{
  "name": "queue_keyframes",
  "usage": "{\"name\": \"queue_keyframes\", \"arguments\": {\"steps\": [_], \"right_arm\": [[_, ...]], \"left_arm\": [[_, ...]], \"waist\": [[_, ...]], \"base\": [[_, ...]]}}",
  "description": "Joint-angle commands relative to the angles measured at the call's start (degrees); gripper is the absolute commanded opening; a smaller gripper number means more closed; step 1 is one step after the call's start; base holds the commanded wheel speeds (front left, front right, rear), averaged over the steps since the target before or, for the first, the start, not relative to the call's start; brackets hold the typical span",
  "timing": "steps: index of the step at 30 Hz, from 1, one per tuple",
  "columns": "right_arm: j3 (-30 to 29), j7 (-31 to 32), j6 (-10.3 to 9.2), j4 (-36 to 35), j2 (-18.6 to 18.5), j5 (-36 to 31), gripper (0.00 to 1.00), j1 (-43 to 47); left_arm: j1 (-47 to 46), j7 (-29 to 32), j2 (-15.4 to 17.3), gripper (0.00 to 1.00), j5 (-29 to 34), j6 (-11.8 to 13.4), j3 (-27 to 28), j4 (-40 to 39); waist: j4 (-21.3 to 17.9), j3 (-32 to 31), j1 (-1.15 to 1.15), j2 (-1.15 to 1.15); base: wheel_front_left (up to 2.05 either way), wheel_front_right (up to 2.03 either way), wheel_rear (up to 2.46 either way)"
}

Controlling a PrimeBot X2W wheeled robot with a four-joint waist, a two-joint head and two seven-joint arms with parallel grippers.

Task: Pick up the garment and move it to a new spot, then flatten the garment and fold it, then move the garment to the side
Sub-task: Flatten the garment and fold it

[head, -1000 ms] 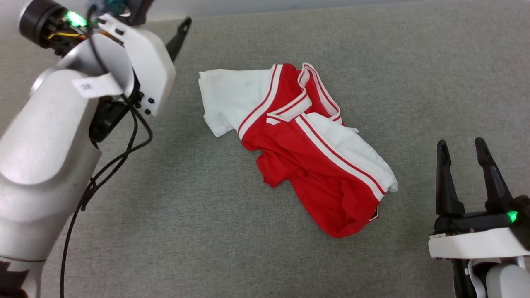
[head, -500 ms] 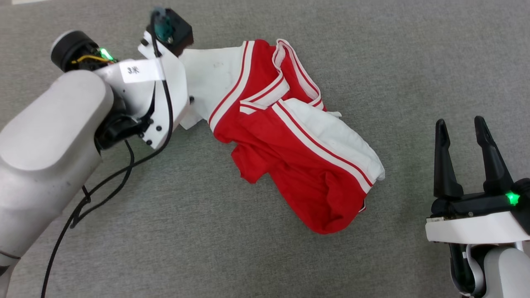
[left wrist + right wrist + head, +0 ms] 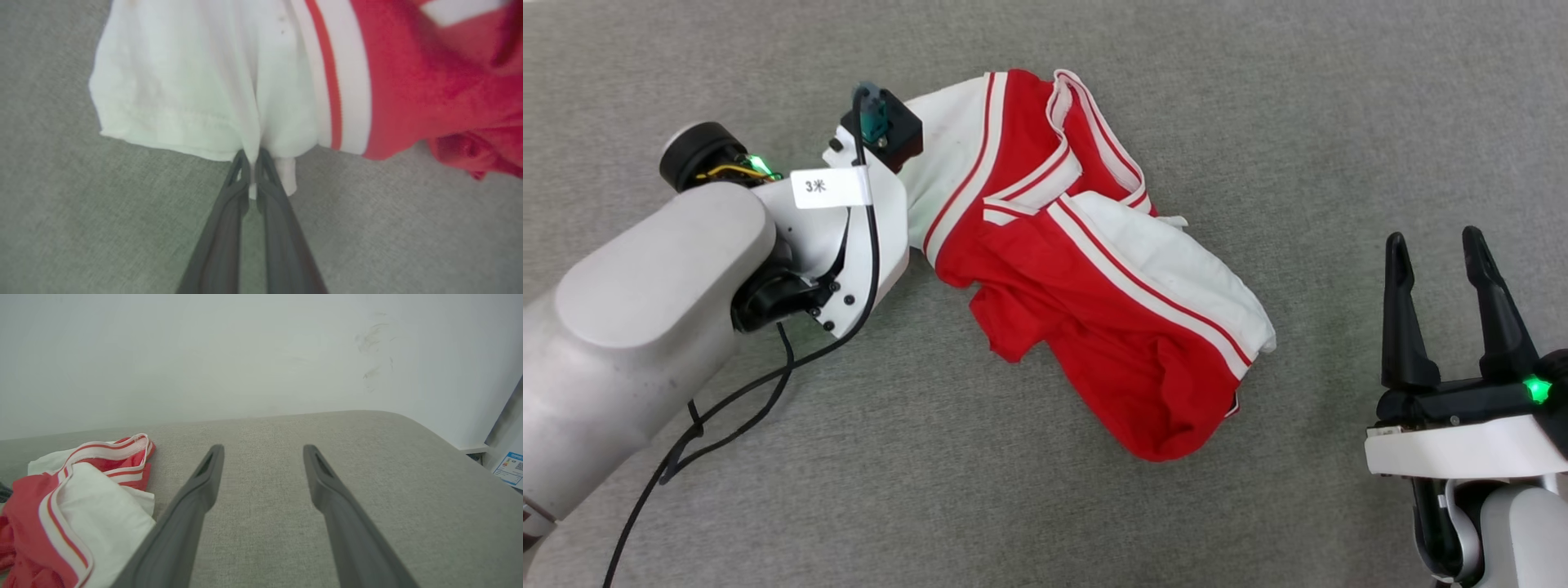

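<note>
The garment (image 3: 1094, 269) lies crumpled mid-way across the grey padded surface (image 3: 849, 457), its long axis running from the white sleeve hem, clamped tight by the left gripper (image 3: 251, 158), diagonally toward the nearer-edge right gripper (image 3: 1437, 269), jaws apart and empty.

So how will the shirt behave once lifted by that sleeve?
Likely floppy: the garment lies crumpled in soft folds, so it should hang and trail. Probably light: thin cloth bunches where the left claw pinches the white sleeve.
</note>
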Motion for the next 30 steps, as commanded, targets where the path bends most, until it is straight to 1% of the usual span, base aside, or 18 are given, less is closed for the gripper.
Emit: {"name": "queue_keyframes", "arguments": {"steps": [1,8,12,17,22,25,28,29,30], "right_arm": [[0.04,-0.12,-0.02,0.0,0.14,-0.18,1.0,0.0],[-0.14,-0.12,-0.02,0.36,0.13,-1.09,1.0,1.61],[-0.54,-0.12,-0.02,0.76,0.14,-1.48,1.0,2.9],[-0.71,-0.12,-0.02,1.25,0.13,-1.65,1.0,4.6],[-0.85,-0.12,-0.02,1.9,0.13,-1.36,1.0,5.66],[-0.99,-0.12,-0.02,2.34,0.12,-1.4,1.0,6.22],[-1.25,-0.12,-0.02,2.8,0.13,-1.77,1.0,6.37],[-1.43,-0.12,-0.02,2.93,0.13,-2.0,1.0,6.3],[-1.56,-0.12,-0.02,3.02,0.13,-2.16,1.0,6.16]], "left_arm": [[2.13,0.65,0.8,0.0,-0.15,-0.11,-1.88,1.18],[-1.3,-6.16,0.65,0.0,-1.9,-0.06,-2.07,-1.23],[-0.18,-9.89,2.51,0.0,-0.83,-0.06,-2.48,-4.08],[4.72,-12.86,6.7,0.0,-0.38,0.09,-2.59,-8.1],[12.56,-15.22,11.25,0.0,-1.06,2.81,-2.69,-12.0],[17.96,-16.85,12.02,0.0,-2.86,4.66,-2.73,-13.54],[22.43,-19.17,11.23,0.0,-3.26,6.36,-2.69,-12.92],[23.69,-20.42,10.62,0.16,-3.6,7.06,-2.65,-12.46],[24.59,-22.14,10.09,1.0,-3.65,7.77,-2.23,-12.08]], "waist": [[0.63,-0.61,0.0,0.0],[4.29,-4.5,0.0,0.0],[6.59,-7.24,0.0,0.0],[9.02,-10.24,0.0,0.0],[10.02,-12.0,0.0,0.0],[10.24,-12.66,0.0,0.0],[10.31,-13.27,0.0,0.0],[10.28,-13.53,0.0,0.0],[10.26,-13.77,0.0,0.0]], "base": [[0.0,0.0,0.0],[0.0,0.0,0.0],[0.0,0.0,0.0],[0.0,0.0,0.0],[0.0,0.0,0.0],[0.0,0.0,0.0],[0.0,0.0,0.0],[0.0,0.0,0.0],[0.0,0.0,0.0]]}}
